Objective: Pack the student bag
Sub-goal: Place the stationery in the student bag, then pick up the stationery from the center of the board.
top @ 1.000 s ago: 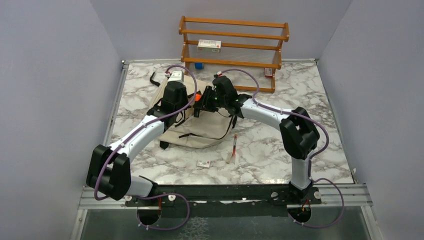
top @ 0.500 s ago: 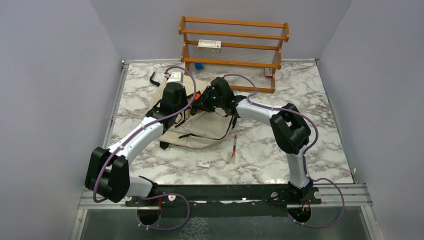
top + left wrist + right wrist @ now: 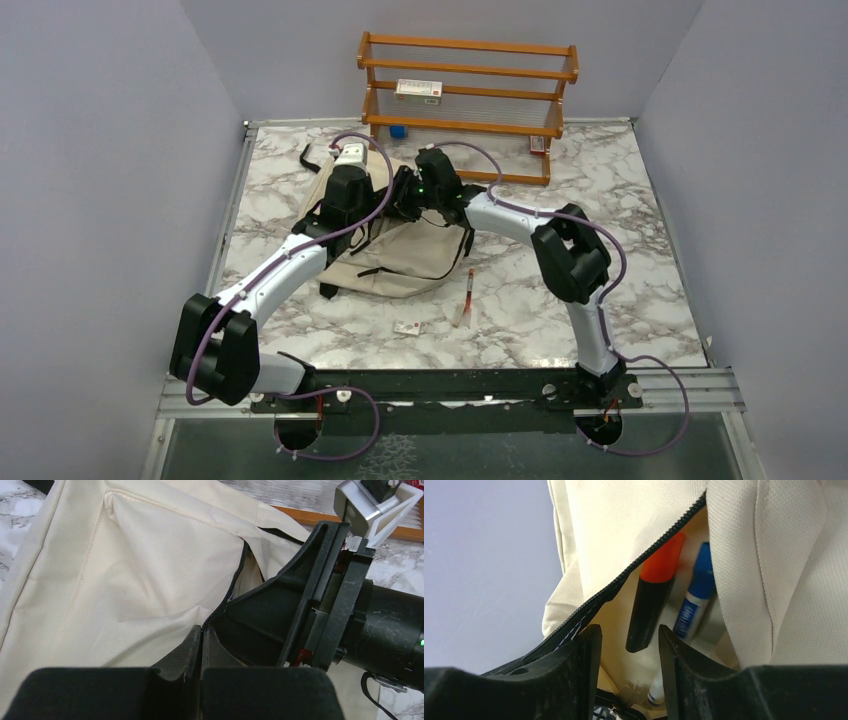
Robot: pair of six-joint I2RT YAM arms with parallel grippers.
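The cream student bag [image 3: 400, 262] lies on the marble table between both arms, its zipped mouth held apart. My left gripper [image 3: 201, 630] is shut on the bag's black zipper edge [image 3: 235, 587]. My right gripper [image 3: 629, 630] reaches into the mouth of the bag [image 3: 624, 525], jaws open. A black marker with an orange cap [image 3: 651, 605] lies inside, its lower end between my right fingertips with a gap on each side. A blue-and-white pen [image 3: 694, 600] rests beside it. In the top view both grippers meet at the bag's top, near the right gripper [image 3: 402, 200].
A wooden rack [image 3: 465, 100] stands at the back with a white box [image 3: 418, 90] on it, a blue thing [image 3: 398, 131] and a red-white thing [image 3: 537, 145] at its foot. A red pen [image 3: 467, 293] and a small white card [image 3: 407, 327] lie in front of the bag.
The right arm has pushed left, deeper into the bag's mouth, and its jaws have widened off the orange-capped marker. The left gripper has kept its hold.
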